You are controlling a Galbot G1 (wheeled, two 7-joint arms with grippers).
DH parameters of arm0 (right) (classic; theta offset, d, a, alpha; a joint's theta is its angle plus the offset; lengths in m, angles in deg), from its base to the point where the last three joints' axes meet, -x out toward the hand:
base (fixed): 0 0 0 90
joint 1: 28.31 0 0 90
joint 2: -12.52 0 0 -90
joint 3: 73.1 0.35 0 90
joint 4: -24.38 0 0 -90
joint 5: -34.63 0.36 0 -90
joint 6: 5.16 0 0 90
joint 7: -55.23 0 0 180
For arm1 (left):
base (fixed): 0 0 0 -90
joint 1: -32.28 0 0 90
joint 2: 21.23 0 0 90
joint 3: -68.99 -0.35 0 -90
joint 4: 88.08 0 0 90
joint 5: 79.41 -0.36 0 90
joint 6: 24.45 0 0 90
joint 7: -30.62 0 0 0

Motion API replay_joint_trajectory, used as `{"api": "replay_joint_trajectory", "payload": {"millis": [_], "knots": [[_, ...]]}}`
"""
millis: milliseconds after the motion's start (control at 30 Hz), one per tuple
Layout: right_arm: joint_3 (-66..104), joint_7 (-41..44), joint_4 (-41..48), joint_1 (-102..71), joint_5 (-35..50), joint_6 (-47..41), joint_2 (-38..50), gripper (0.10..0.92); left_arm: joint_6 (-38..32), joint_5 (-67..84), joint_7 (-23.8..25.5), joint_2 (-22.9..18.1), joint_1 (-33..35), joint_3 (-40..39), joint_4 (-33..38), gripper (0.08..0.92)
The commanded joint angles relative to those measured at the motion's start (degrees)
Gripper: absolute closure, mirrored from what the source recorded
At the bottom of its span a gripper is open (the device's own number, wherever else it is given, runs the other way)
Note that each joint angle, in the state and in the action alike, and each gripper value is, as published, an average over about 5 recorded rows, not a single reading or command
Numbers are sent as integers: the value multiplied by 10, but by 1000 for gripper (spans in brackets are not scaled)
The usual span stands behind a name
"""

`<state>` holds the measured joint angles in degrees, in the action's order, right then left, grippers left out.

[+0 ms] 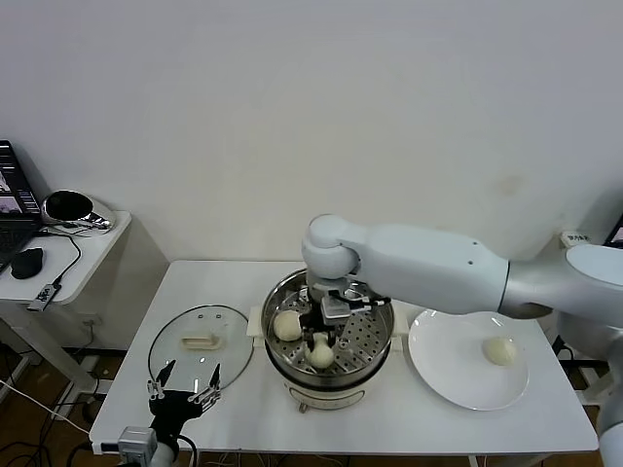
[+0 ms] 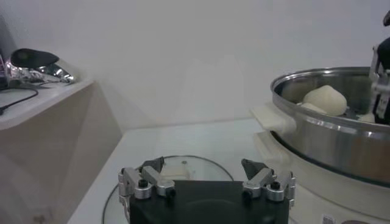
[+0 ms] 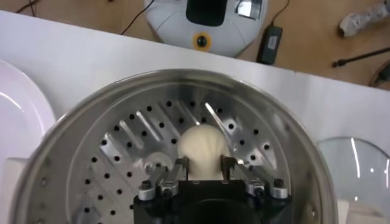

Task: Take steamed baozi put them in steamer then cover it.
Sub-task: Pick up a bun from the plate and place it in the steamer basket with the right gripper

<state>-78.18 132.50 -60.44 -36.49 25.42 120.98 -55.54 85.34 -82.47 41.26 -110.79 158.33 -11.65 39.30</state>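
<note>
The right gripper (image 3: 205, 167) reaches down inside the steamer (image 1: 292, 362), fingers opening around a baozi (image 3: 204, 148) on the perforated tray (image 3: 119, 164). Beside it sits a second baozi (image 1: 286, 325). One bun (image 1: 499, 350) lies on the white plate (image 1: 438, 365), well to its right. The left gripper (image 1: 184, 394) hangs released over the glass cover's (image 1: 180, 326) near edge.

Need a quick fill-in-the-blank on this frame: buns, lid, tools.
1. The white plate holds ___ steamed baozi.
2. The cover lies to the ___ of the steamer.
3. The right tool is down inside the ___.
4. The left tool is ___, holding nothing.
Missing: one; left; steamer; open.
</note>
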Motion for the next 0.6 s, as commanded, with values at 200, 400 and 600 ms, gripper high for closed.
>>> {"api": "replay_joint_trajectory", "payload": {"millis": [200,400,600], "knots": [[-1,-1,-25,15,21,-24,20,412,0,-1,0,0,-2,-2,0,177],[24,-2,-51,60,64,-80,89,247,0,-3,2,-2,-4,-5,-1,177],[11,-16,-49,138,145,-181,204,203,1,-3,4,3,-10,-6,-8,177]]}}
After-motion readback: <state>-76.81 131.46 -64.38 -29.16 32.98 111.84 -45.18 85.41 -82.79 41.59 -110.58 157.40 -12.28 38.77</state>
